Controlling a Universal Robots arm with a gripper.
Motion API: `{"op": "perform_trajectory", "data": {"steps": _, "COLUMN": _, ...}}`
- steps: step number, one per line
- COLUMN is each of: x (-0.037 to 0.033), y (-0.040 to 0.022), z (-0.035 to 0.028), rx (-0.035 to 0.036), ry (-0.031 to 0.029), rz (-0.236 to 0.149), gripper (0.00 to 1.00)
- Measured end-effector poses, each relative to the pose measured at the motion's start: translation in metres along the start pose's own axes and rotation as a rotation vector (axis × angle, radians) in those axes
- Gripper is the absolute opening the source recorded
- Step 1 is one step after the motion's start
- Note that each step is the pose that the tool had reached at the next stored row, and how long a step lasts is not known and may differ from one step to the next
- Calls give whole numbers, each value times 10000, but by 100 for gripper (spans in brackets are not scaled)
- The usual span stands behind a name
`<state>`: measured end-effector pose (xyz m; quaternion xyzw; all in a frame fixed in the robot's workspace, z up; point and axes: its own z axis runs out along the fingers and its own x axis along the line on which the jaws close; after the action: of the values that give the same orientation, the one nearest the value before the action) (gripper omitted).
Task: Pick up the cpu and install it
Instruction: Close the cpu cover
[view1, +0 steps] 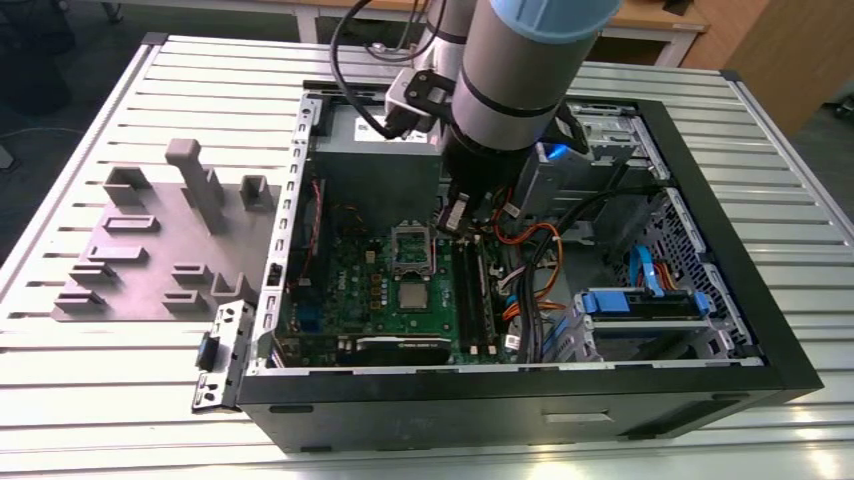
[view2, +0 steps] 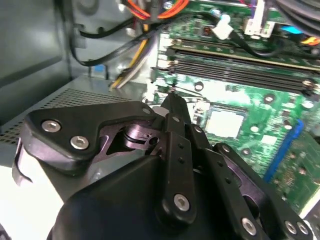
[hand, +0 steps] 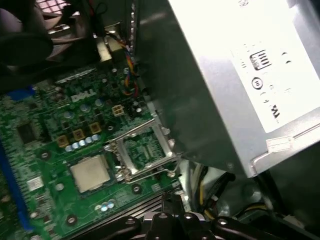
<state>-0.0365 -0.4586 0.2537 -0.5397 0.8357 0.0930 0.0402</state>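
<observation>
— Slatted metal table (view1: 120, 380), pale and ridged, with an open computer case (view1: 694, 370) lying on it; see the grey moulded tray (view1: 147, 260) toward the exterior view's left?

— I see it; and the arm (view1: 514, 80) reaches down into the case over the green motherboard (view1: 354, 280).

— Where's the cpu?

— Lying flat on the board, silvery top up: cpu (view1: 414, 296) in the exterior view, just below the open socket (view1: 407, 252); in both wrist views too, (view2: 225, 123) and (hand: 90, 173). The socket bracket (hand: 145, 150) stands just beside it, its frame raised.

— Is the gripper (view2: 172, 107) on it?

— No; it hangs above the board beside the socket, apart from the chip, holding nothing; the black fingers (view2: 176, 112) come together at the tip, so it looks closed.

— And that big grey box?

— The power supply (hand: 235, 75), close alongside the wrist; orange and black cables (view1: 527, 250) run past the memory slots (view2: 240, 60).
</observation>
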Motion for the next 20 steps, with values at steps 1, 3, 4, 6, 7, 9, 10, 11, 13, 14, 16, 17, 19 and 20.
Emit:
{"op": "perform_trajectory", "data": {"steps": 1, "x": 0, "y": -6, "z": 18, "rx": -10, "ry": -29, "rz": -1, "gripper": 11}}
{"op": "perform_trajectory", "data": {"steps": 3, "x": 6, "y": -12, "z": 52, "rx": -15, "ry": -36, "rz": 0, "gripper": 11}}
{"op": "perform_trajectory", "data": {"steps": 4, "x": 9, "y": -14, "z": 71, "rx": -17, "ry": -37, "rz": -2, "gripper": 11}}
{"op": "perform_trajectory", "data": {"steps": 6, "x": 14, "y": -18, "z": 106, "rx": -21, "ry": -36, "rz": -25, "gripper": 11}}
{"op": "perform_trajectory", "data": {"steps": 7, "x": 16, "y": -21, "z": 123, "rx": -21, "ry": -35, "rz": -30, "gripper": 11}}
{"op": "perform_trajectory", "data": {"steps": 9, "x": 18, "y": -25, "z": 155, "rx": -25, "ry": -33, "rz": -48, "gripper": 11}}
{"op": "perform_trajectory", "data": {"steps": 10, "x": 19, "y": -26, "z": 173, "rx": -31, "ry": -30, "rz": -81, "gripper": 11}}
{"op": "perform_trajectory", "data": {"steps": 11, "x": 19, "y": -27, "z": 189, "rx": -42, "ry": -23, "rz": -142, "gripper": 11}}
{"op": "perform_trajectory", "data": {"steps": 13, "x": 23, "y": -31, "z": 222, "rx": -83, "ry": 4, "rz": -387, "gripper": 11}}
{"op": "perform_trajectory", "data": {"steps": 14, "x": 24, "y": -31, "z": 229, "rx": -90, "ry": 9, "rz": -437, "gripper": 11}}
{"op": "perform_trajectory", "data": {"steps": 16, "x": 25, "y": -31, "z": 231, "rx": -91, "ry": 13, "rz": -439, "gripper": 11}}
{"op": "perform_trajectory", "data": {"steps": 17, "x": 25, "y": -31, "z": 233, "rx": -91, "ry": 10, "rz": -440, "gripper": 11}}
{"op": "perform_trajectory", "data": {"steps": 19, "x": 25, "y": -31, "z": 235, "rx": -91, "ry": 10, "rz": -440, "gripper": 11}}
{"op": "perform_trajectory", "data": {"steps": 20, "x": 25, "y": -32, "z": 236, "rx": -91, "ry": 10, "rz": -440, "gripper": 11}}
